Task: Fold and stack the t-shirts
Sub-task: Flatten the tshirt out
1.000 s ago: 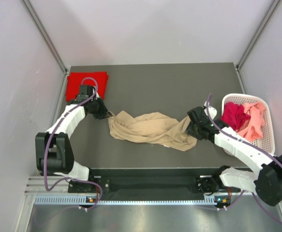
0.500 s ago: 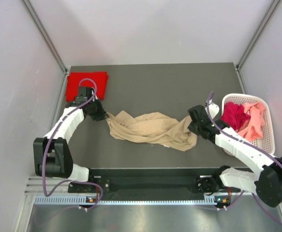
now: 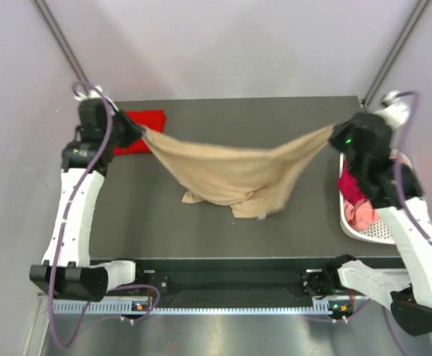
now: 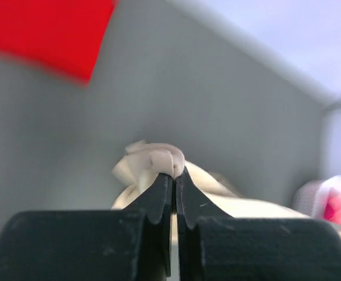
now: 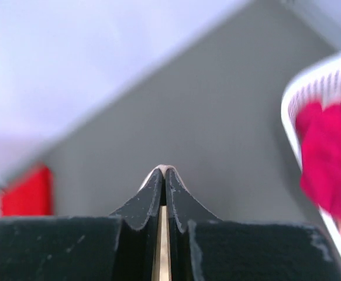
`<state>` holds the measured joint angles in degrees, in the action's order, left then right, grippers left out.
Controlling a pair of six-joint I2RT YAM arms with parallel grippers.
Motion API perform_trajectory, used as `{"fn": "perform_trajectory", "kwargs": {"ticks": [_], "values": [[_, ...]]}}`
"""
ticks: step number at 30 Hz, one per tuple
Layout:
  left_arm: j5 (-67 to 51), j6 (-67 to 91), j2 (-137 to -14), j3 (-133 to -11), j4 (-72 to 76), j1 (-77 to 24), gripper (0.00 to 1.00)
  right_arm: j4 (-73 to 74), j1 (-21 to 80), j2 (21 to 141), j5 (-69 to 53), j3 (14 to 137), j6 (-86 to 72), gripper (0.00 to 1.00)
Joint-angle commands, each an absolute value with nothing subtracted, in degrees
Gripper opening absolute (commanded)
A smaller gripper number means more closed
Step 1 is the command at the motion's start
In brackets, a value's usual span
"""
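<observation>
The tan t-shirt [image 3: 230, 170] hangs stretched in the air between my two grippers, sagging in the middle above the table. My left gripper [image 3: 138, 130] is shut on its left corner; the cloth bunches at the fingertips in the left wrist view [image 4: 158, 161]. My right gripper [image 3: 336, 133] is shut on its right corner, a thin edge of cloth showing between the tips [image 5: 164, 170]. A folded bright red t-shirt [image 3: 145, 122] lies at the back left of the table. Red [image 3: 349, 189] and pink [image 3: 360, 213] shirts lie in the basket.
A white slotted basket [image 3: 367, 231] stands at the right edge of the dark table [image 3: 223, 119], under my right arm. Pale walls close in the back and both sides.
Both arms have risen and spread apart, lifting the tan t-shirt off the table and pulling it out wide between them.
</observation>
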<state>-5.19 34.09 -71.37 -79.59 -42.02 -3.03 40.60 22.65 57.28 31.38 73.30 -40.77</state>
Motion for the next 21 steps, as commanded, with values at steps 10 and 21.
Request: {"fn": "perform_trajectory", "kwargs": {"ticks": [10,21], "values": [[-1.56,45.7,-62.49,-101.6,-41.48,-2.55,0.0,42.18,18.54,52.82,37.1,102.38,-29.19,0.0],[-6.94,45.35,-53.09,-104.41,-48.25,-2.55,0.0,43.36,18.63,41.24,12.95,102.4,-34.97,0.0]]}}
